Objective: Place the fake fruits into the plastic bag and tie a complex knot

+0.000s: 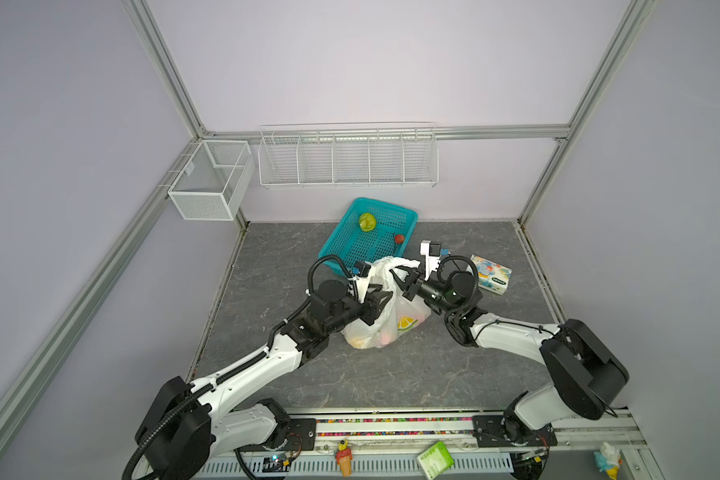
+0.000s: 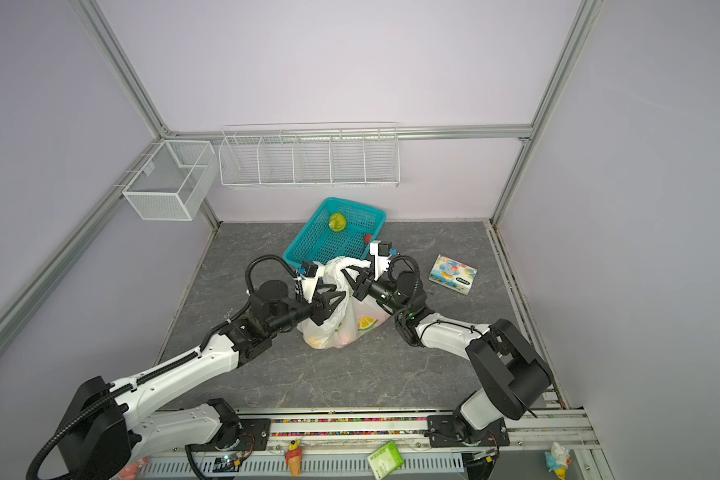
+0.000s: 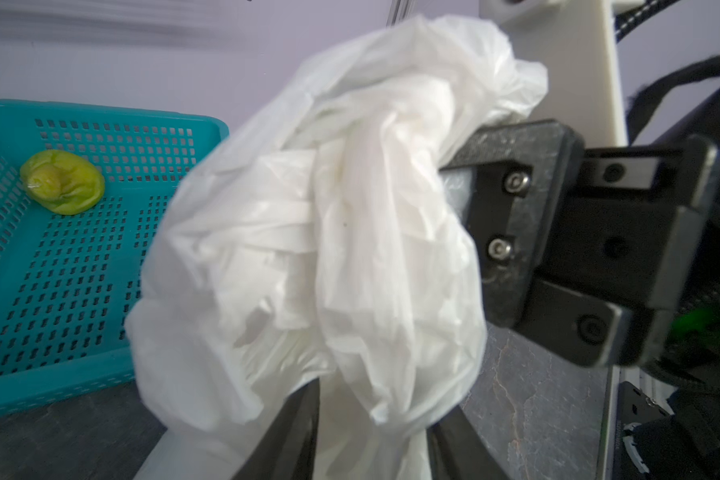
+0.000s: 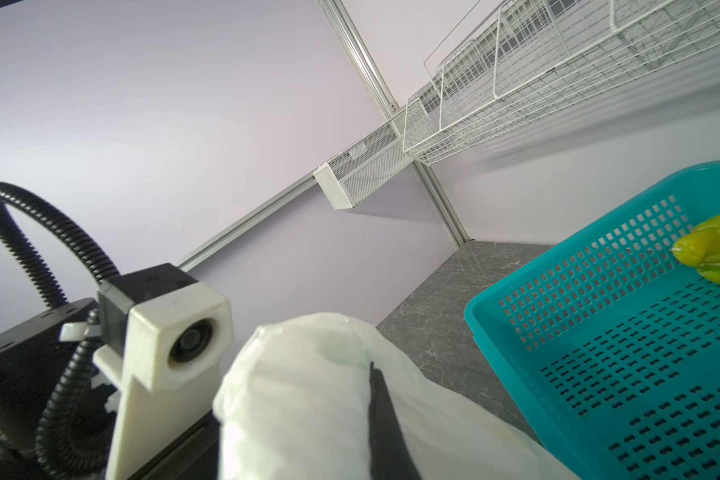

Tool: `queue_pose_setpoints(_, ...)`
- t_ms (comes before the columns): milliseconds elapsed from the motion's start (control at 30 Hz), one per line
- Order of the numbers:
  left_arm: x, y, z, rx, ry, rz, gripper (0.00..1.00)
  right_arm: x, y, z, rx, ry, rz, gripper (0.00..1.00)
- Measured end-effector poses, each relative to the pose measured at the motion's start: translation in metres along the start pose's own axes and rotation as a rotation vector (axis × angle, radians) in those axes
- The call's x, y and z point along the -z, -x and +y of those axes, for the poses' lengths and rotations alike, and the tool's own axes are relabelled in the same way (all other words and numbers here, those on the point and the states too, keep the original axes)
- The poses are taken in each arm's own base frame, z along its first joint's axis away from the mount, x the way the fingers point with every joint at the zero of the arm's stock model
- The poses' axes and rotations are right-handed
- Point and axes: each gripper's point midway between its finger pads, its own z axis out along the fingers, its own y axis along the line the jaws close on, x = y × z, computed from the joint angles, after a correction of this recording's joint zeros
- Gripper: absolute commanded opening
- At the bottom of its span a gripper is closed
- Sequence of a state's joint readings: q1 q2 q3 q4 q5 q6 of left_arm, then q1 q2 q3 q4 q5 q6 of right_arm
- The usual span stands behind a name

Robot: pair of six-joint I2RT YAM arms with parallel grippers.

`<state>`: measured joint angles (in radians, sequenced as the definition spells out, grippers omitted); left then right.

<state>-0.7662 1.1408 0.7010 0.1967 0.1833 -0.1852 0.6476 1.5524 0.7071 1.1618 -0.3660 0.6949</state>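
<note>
The plastic bag stands mid-table with several fake fruits showing through its wall. Its white handles are bunched and twisted at the top. My left gripper stands open at the left of that bunch, and a strand of the bag runs between its spread fingers. From the right, my right gripper is shut on the handle plastic, which drapes over its finger. A green fruit and a red strawberry lie in the teal basket.
The teal basket sits just behind the bag. A colourful packet lies to the right of my right wrist. White wire racks and a mesh box hang on the back walls. Figurines and a green box sit at the front rail.
</note>
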Motion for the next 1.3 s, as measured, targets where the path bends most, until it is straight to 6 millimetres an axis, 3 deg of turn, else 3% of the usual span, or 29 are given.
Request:
queue_pose_setpoints(267, 0.022, 0.002, 0.001, 0.004, 0.031, 0.019, 0.60, -0.001, -0.008, 0.002, 0.002, 0.038, 0.026, 0.06)
queue_pose_setpoints(400, 0.035, 0.003, 0.015, 0.039, 0.072, 0.052, 0.76, -0.002, -0.009, 0.003, 0.010, 0.043, 0.032, 0.07)
queue_pose_setpoints(500, 0.047, 0.017, 0.026, 0.076, 0.096, 0.052, 0.78, -0.003, -0.008, 0.004, 0.018, 0.049, 0.034, 0.07)
queue_pose_setpoints(567, 0.056, 0.029, 0.027, 0.083, 0.100, 0.044, 0.73, -0.004, -0.008, 0.004, 0.021, 0.053, 0.038, 0.07)
queue_pose_setpoints(733, 0.069, 0.050, 0.016, 0.063, 0.077, 0.022, 0.43, -0.006, -0.008, 0.005, 0.026, 0.054, 0.046, 0.07)
queue_pose_setpoints(967, 0.046, 0.022, 0.015, 0.123, 0.015, 0.102, 0.15, -0.010, -0.006, 0.004, 0.014, 0.038, 0.048, 0.07)
queue_pose_setpoints(1133, 0.019, 0.013, 0.004, 0.127, -0.036, 0.112, 0.04, -0.013, -0.008, 0.006, 0.000, 0.026, 0.040, 0.07)
queue_pose_setpoints(1300, -0.009, 0.012, -0.005, 0.125, -0.082, 0.084, 0.06, -0.013, -0.007, 0.004, -0.013, 0.009, 0.029, 0.07)
